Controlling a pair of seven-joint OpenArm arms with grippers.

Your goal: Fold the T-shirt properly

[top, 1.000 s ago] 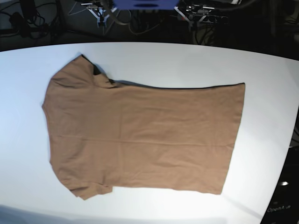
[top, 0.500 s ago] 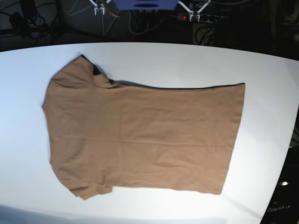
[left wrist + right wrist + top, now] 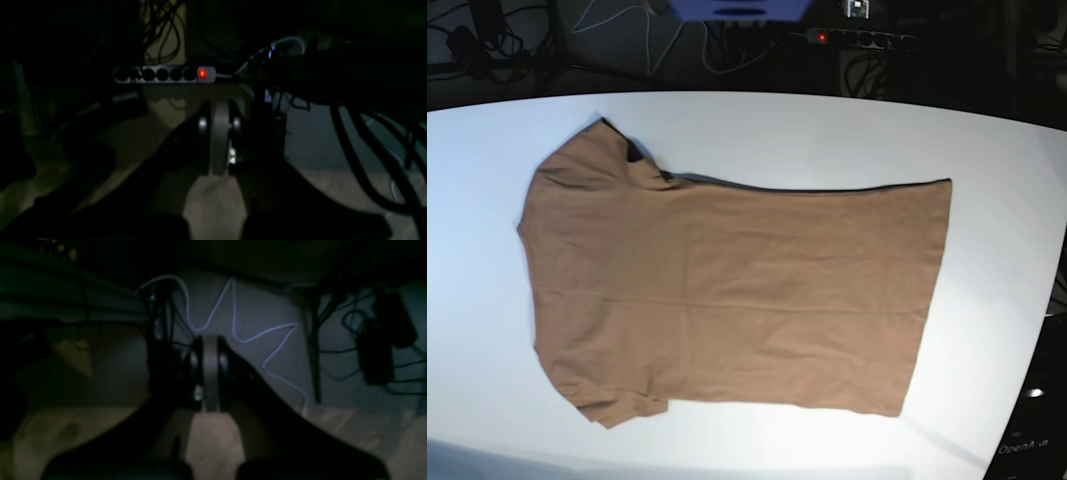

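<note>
The tan-brown T-shirt (image 3: 727, 290) lies flat and sideways on the white table (image 3: 987, 150). Its short sleeves are at the left and its hem at the right, with a faint crease running across its middle. A dark inner edge shows along its far side. My left gripper (image 3: 218, 133) is shut on nothing, held off the table and facing the dark floor behind it. My right gripper (image 3: 210, 373) is likewise shut and empty, over the floor. Neither touches the shirt.
A power strip (image 3: 165, 74) with a red light lies on the floor behind the table, also seen as the power strip (image 3: 857, 38) in the base view. Cables (image 3: 233, 323) trail over the floor. A dark device (image 3: 1032, 440) sits past the table's right edge.
Both grippers' tips, seen at the top edge of the base view, have drawn back, one of them out of that view. The shirt has not moved.
</note>
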